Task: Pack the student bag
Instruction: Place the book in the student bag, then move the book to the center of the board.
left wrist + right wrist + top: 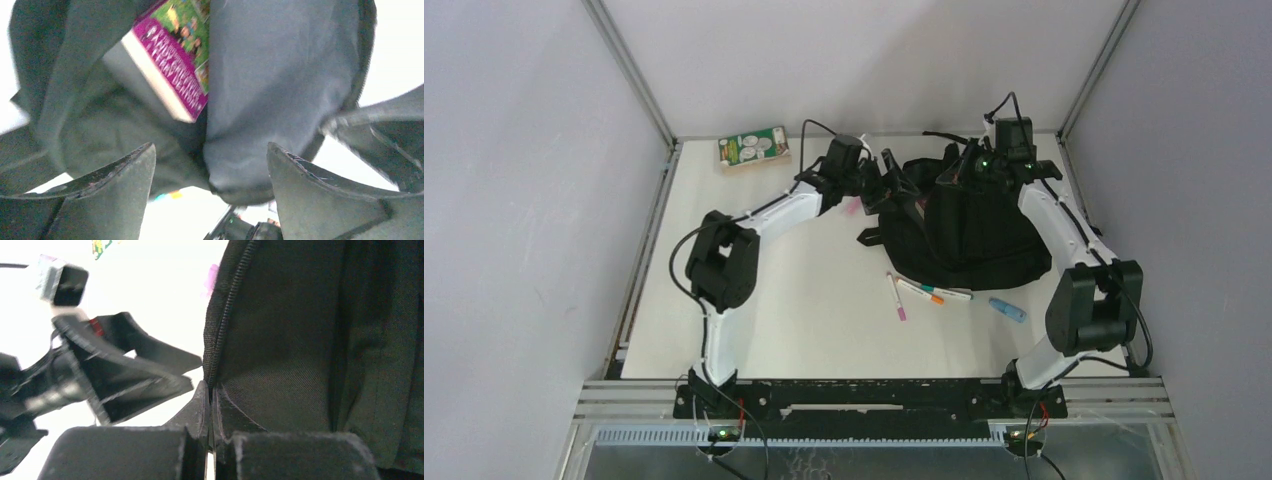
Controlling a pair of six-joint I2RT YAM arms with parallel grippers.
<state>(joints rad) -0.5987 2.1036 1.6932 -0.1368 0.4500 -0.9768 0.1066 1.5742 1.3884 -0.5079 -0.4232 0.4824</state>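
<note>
A green printed packet (753, 148) is seen lying flat at the far left corner of the white surface (804, 300), well apart from everything else. To its right, the left tool (882, 183) is held at the left edge of the student bag (969, 230) with its jaws spread wide. In the left wrist view the dark fabric at the bag's mouth is framed between the fingers (125, 175) without being clamped, and a book (172, 65) with a magenta spine is seen tilted inside the bag. The bag itself is slumped on the far right part of the surface, between the two arms. Several markers (924, 292) are scattered just beside its near edge. At the bag's far edge, the right tool (954, 172) is pinched narrowly on the fabric just beside the zipper (220, 330). A small blue object (1007, 309) is laid on the surface further right, near the bag.
</note>
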